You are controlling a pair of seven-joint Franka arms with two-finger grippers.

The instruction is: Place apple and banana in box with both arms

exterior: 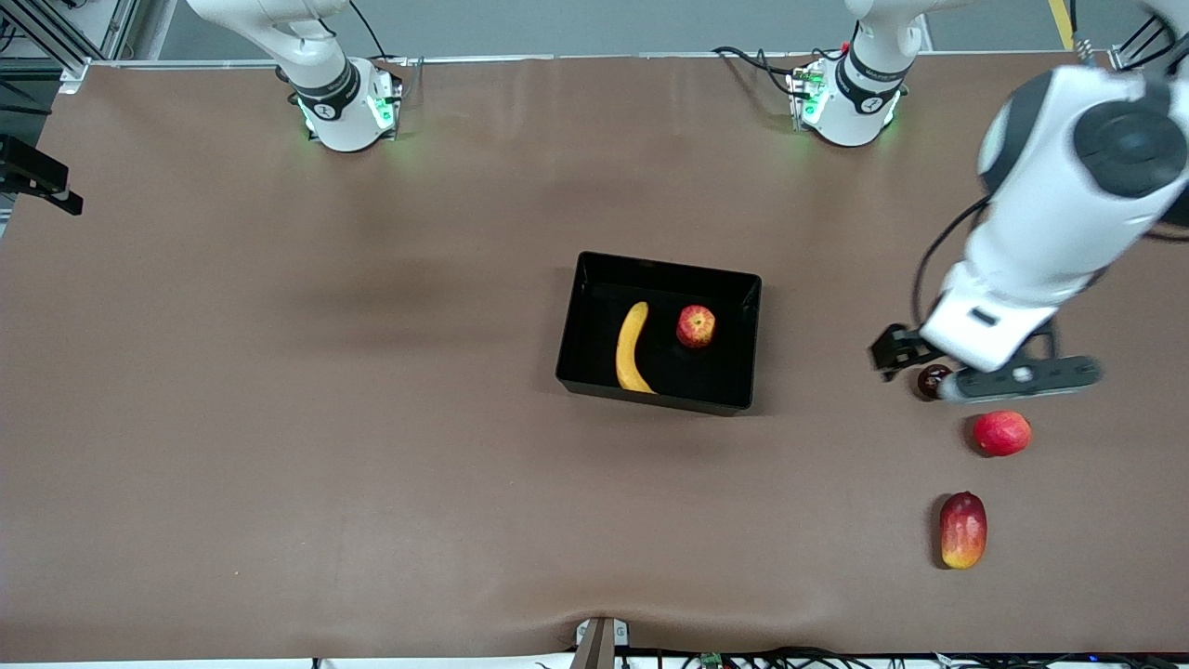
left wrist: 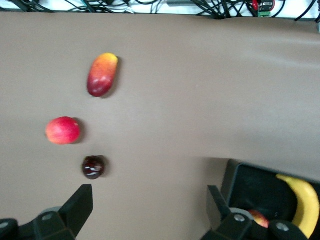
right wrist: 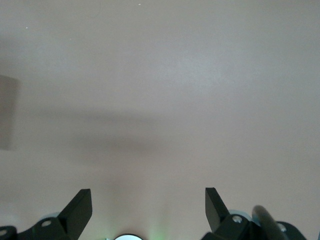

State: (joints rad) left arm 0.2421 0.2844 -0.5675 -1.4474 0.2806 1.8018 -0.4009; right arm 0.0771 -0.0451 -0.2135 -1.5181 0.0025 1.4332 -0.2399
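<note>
Front view: left pincer (exterior: 915, 364) agape over table (exterior: 279, 418).

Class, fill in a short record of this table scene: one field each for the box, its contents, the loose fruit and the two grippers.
Box: black box, mid-table
Contents: banana and apple, lying apart
Loose fruit: dark cherry, pink-red round fruit, mango, toward the left arm's end
Left gripper: open, empty, over bare table between cherry and box
Right gripper: open, empty, over bare table
</note>
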